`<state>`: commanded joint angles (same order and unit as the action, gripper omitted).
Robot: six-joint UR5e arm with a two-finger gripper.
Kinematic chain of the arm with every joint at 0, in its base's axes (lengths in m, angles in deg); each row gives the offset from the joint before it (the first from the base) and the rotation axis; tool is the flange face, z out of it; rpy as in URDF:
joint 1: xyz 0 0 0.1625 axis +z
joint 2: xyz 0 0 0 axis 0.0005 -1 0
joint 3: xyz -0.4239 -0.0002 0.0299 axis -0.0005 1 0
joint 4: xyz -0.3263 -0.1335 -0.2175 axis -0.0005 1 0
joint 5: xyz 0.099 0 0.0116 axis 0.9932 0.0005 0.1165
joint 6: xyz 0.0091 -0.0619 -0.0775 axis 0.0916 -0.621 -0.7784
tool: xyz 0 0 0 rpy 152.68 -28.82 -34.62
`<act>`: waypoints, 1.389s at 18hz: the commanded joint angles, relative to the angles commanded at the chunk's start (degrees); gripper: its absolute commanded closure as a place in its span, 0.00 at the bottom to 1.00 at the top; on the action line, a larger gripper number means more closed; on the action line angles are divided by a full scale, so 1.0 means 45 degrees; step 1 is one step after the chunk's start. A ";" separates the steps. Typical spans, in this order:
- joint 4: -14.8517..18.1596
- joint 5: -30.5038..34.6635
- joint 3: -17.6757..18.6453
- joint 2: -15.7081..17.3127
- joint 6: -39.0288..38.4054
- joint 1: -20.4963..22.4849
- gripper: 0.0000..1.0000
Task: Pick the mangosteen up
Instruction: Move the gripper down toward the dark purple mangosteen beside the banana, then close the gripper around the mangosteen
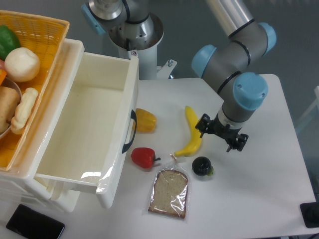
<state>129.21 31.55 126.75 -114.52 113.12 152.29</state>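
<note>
Leftmost, open drawer (94,119) | red pepper (143,157) by its handle | bagged bread (169,193) | banana (192,134) | mangosteen (202,166) free on table (259,194), reachable from above | gripper (223,134) up-right of it, holding nothing; finger gap cannot be told.

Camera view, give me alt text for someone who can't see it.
A robot arm's hand hangs just above a small dark mangosteen on a white table, not gripping it. Left of the fruit lie a banana, bagged bread slice, red pepper and yellow pepper, beside an open white drawer.
</note>
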 joint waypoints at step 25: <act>-0.0900 -0.0277 -0.0626 -0.1427 -0.0842 -0.0470 0.00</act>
<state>125.16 30.31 123.93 -120.94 109.33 150.18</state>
